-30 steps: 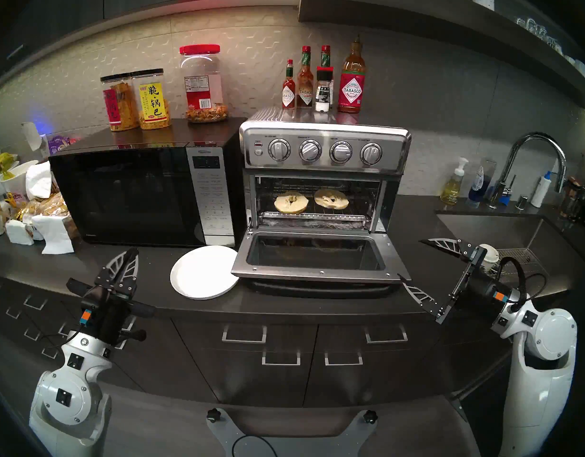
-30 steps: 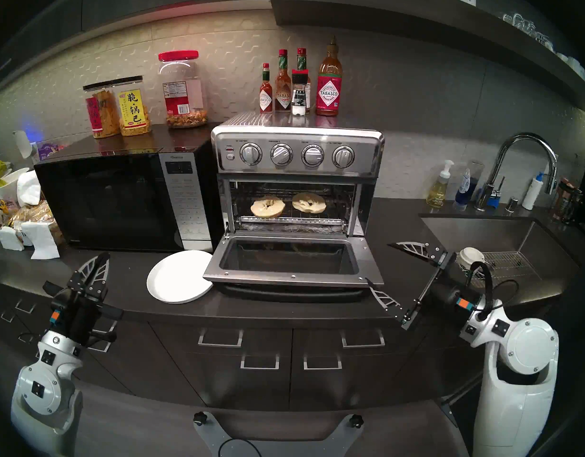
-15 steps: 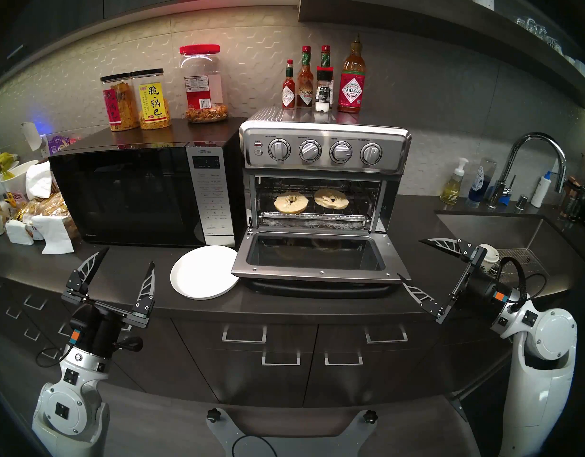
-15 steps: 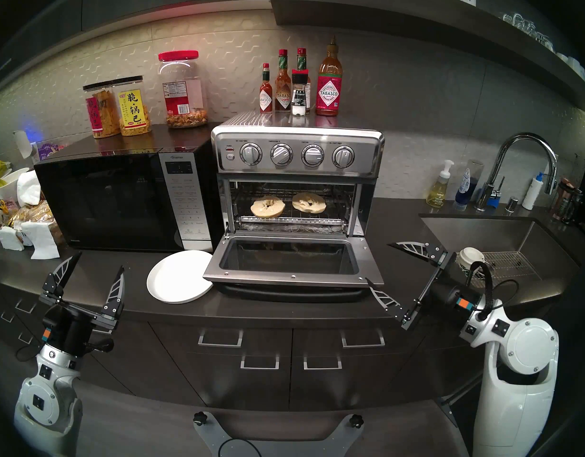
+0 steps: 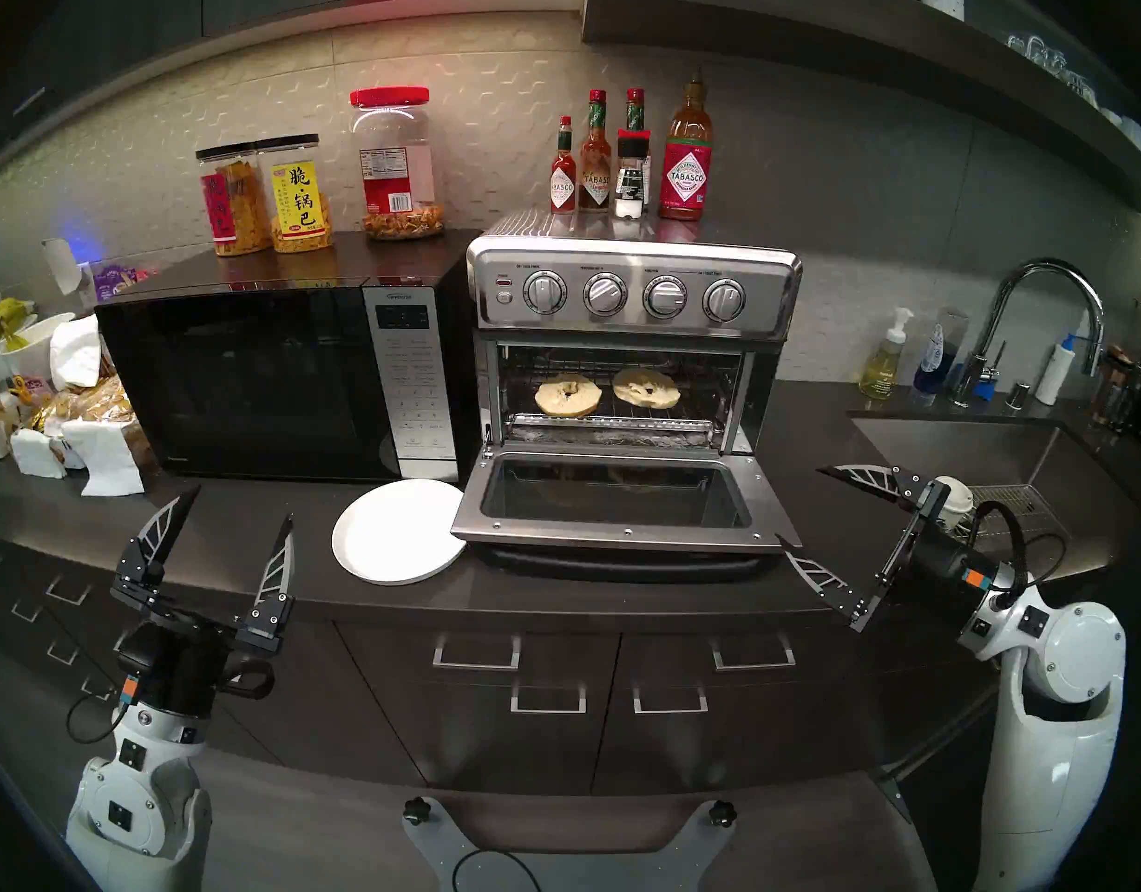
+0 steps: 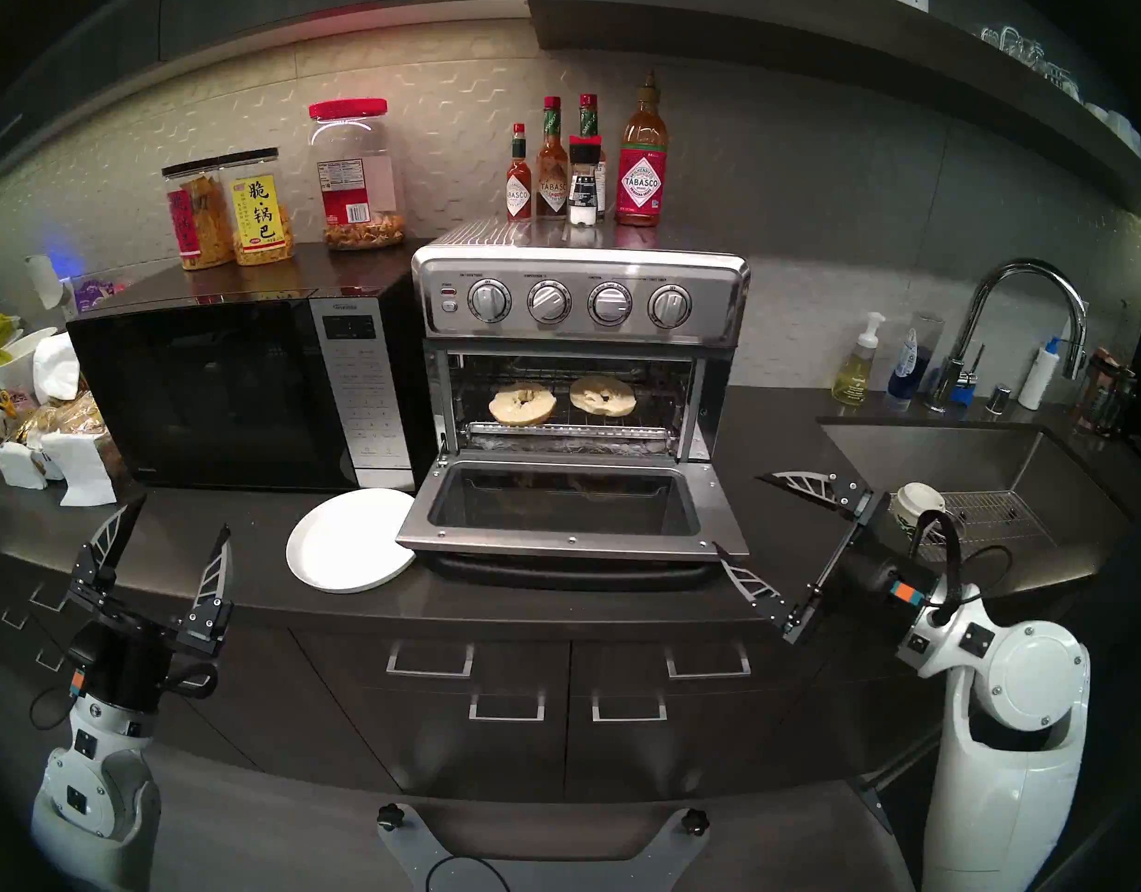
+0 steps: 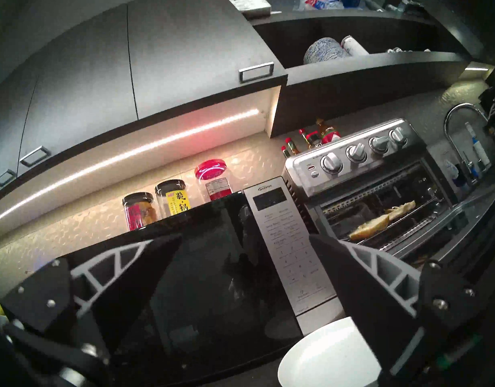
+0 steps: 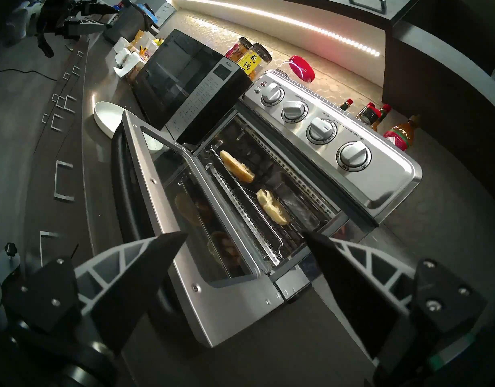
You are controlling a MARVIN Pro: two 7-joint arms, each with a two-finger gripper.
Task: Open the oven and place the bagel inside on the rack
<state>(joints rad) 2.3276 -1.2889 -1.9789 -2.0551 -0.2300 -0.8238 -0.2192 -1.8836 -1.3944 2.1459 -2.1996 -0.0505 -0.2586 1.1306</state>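
Note:
The stainless steel oven [image 5: 632, 292] stands with its glass door [image 5: 613, 504] folded down flat. Two pale bagel halves [image 5: 567, 396] [image 5: 646, 388] lie side by side on the wire rack [image 5: 687, 403] inside the cavity; they also show in the right wrist view [image 8: 238, 165] and the left wrist view [image 7: 370, 227]. My left gripper [image 5: 240, 504] is open and empty over the counter's front edge, left of the white plate. My right gripper [image 5: 801, 503] is open and empty beside the door's right corner [image 8: 245, 233].
An empty white plate [image 5: 397, 533] sits by the door's left corner. The black microwave [image 5: 246, 382] stands left of the oven, with jars on top. Sauce bottles [image 5: 626, 157] stand on the oven. A sink [image 5: 980, 446] lies at the right, and bags and napkins at the far left.
My left gripper went from shut to wide open and drew back slightly toward the left front of the counter. The right arm, oven door and bagel halves stayed put.

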